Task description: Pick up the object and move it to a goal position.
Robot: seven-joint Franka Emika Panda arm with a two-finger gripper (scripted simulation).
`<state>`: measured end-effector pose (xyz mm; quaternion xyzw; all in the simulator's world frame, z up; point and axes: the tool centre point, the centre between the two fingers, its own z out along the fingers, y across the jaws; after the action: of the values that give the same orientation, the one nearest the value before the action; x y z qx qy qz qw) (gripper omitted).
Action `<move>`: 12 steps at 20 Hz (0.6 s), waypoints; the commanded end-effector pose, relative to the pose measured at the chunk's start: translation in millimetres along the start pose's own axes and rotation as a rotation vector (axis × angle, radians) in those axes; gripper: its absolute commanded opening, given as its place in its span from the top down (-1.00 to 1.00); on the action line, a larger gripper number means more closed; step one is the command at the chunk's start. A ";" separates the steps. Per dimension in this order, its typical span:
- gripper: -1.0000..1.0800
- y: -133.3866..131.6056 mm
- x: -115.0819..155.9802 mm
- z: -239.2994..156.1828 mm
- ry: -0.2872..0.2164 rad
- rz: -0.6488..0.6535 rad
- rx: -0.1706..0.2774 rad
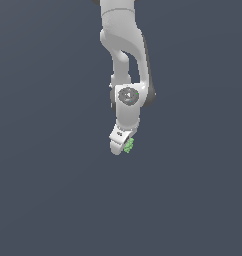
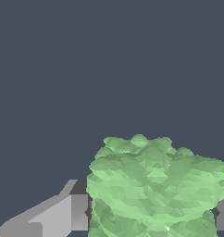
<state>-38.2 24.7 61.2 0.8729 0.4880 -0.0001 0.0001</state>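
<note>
A flat, dark slate-grey surface [image 1: 43,200] fills both views with no visible edge or corner, so nothing can be placed against a rim of it. Whether it is a bench or a floor cannot be told.

The white Panda arm [image 1: 124,45] comes down from the top middle of the exterior view, its links stacked one below the other, with a round grey joint cap [image 1: 128,96] facing the camera at the wrist. Below that cap the arm narrows and tilts a little toward the exterior view's left.

At its lower end sits the gripper [image 1: 121,145], white and seen nearly side-on. In the wrist view one grey finger [image 2: 63,213] shows beside the block, with a second grey pad [image 2: 223,213] at its far side; both touch the block's flanks, so the gripper is set wide around it and holding it.

The object [image 2: 155,190] is a light-green, bumpy, roughly cube-shaped block, clamped between those fingers. In the exterior view the same block [image 1: 128,145] peeks out as a small green patch on the side of the gripper tip toward the exterior view's right, far smaller than the gripper. Whether it is touching the grey surface or raised above it cannot be told.
</note>
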 end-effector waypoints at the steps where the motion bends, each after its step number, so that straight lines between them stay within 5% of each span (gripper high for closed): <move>1: 1.00 -1.1 -26.1 -6.3 0.000 0.001 -0.001; 12: 1.00 -4.3 -127.5 -31.1 0.000 0.001 0.000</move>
<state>-102.0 -72.1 89.4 0.8734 0.4870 -0.0002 0.0003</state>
